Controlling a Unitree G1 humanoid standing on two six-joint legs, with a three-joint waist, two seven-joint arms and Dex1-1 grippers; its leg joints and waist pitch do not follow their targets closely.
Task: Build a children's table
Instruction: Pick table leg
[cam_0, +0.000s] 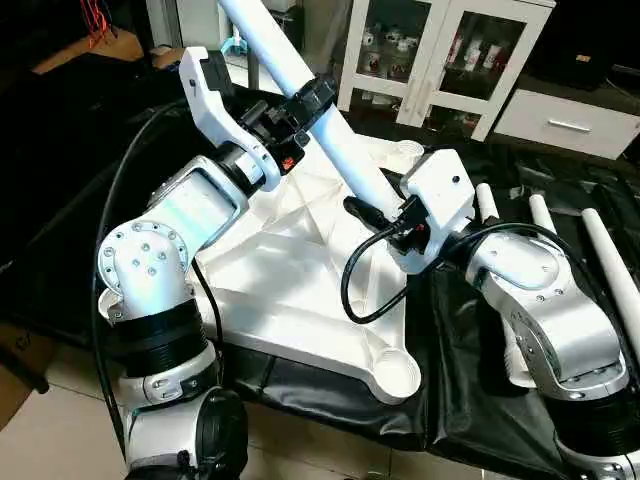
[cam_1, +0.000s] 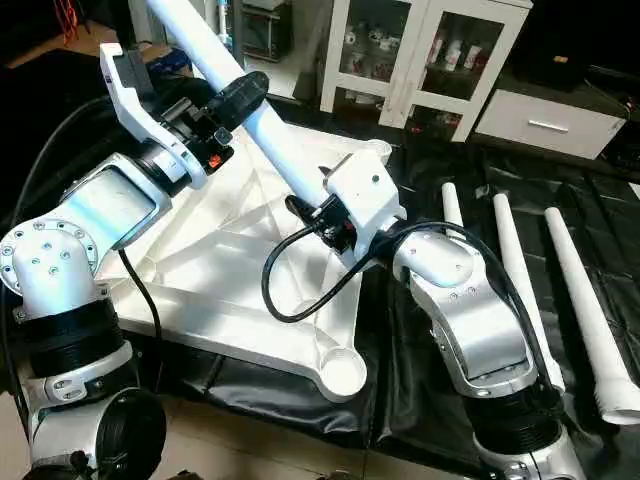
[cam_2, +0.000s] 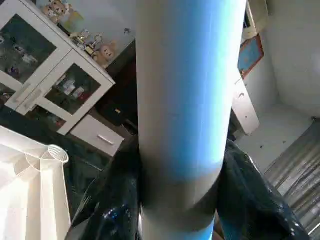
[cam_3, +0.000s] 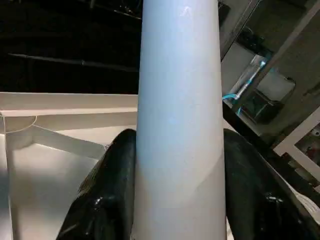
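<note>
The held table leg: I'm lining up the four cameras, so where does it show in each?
Left eye: held table leg slants from top centre down to mid-picture.
Right eye: same leg, from top left toward centre.
Left wrist: fills the centre, between black fingers.
Right wrist: fills the centre.
Shared landmark: white tabletop.
</note>
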